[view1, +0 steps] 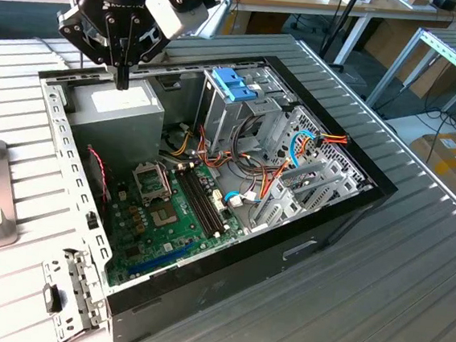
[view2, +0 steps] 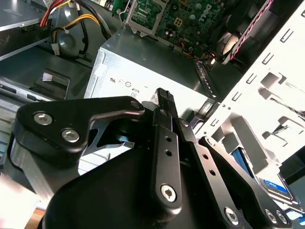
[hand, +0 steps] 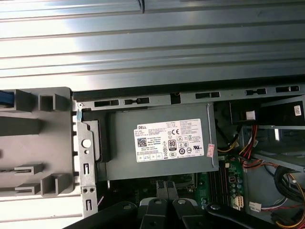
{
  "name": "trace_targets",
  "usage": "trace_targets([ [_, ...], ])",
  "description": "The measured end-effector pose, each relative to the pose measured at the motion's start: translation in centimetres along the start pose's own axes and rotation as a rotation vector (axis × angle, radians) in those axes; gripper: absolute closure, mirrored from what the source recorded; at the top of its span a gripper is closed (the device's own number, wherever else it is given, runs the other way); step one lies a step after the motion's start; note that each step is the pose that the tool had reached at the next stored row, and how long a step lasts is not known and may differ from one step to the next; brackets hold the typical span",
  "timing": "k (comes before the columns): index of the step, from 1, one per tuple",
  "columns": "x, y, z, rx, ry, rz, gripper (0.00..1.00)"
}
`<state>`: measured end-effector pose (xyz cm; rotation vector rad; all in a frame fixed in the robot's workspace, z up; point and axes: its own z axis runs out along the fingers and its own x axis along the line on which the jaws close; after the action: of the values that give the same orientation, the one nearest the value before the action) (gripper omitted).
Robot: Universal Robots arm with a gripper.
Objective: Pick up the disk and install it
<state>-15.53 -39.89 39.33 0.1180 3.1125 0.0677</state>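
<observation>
While hanging just above the grey power supply [view1: 121, 110] inside the open computer case [view1: 225, 280], holding the claw [view1: 122, 82] shut on nothing, with the disk [view2: 272, 185] lying off to the claw's side, beyond the case wall, in a grey holder [view2: 240, 136] on the bench [view1: 409, 302].

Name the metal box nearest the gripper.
The power supply, the grey box right under the gripper; the drive cage topped by a blue piece stands off to the exterior view's right.
</observation>
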Motion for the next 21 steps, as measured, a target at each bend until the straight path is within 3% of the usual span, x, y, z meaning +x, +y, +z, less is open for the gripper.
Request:
trace_targets([
  [21,0.95,-0.07,-0.02,0.0,0.0,0.0,0.89],
])
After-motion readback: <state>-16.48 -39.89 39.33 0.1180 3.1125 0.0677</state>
